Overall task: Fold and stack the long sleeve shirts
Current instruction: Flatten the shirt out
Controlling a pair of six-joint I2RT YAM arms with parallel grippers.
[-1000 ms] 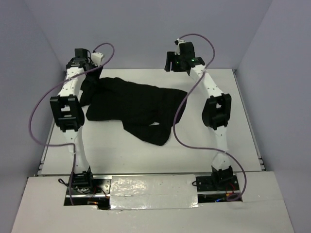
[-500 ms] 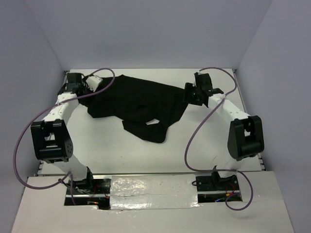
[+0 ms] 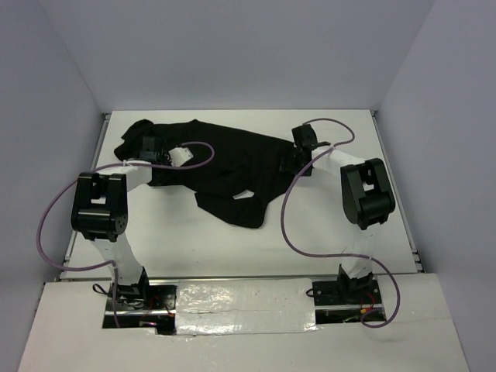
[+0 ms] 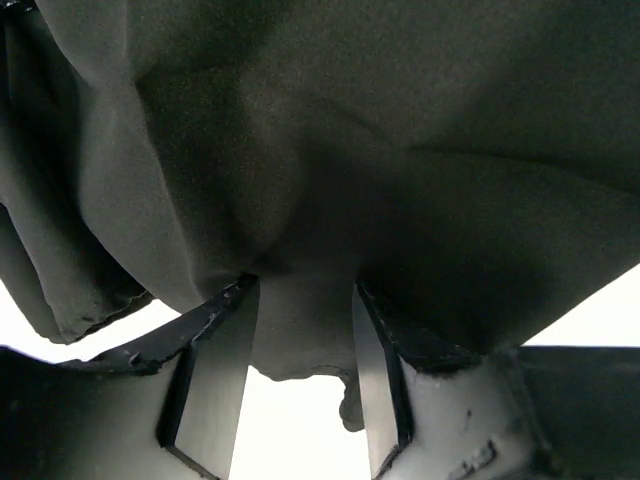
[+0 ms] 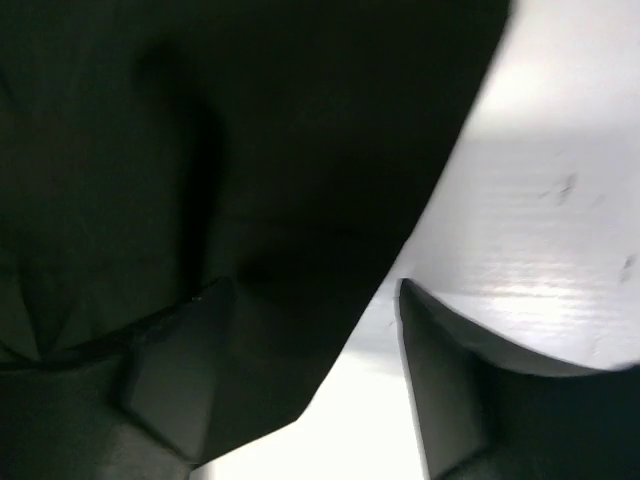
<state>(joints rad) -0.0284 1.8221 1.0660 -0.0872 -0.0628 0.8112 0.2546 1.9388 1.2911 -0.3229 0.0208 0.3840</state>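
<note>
Our left gripper is still closing on the plain black soft long-sleeved shirt; our right gripper gapes, so that side may bunch.

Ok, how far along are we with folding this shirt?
Nothing looks folded yet: the black shirt lies rumpled across the far side of the table. Hands: the left hand is still closing on fabric at its left end, and the right hand is open at its right edge. Left: flattening, every fold, stacking.
</note>
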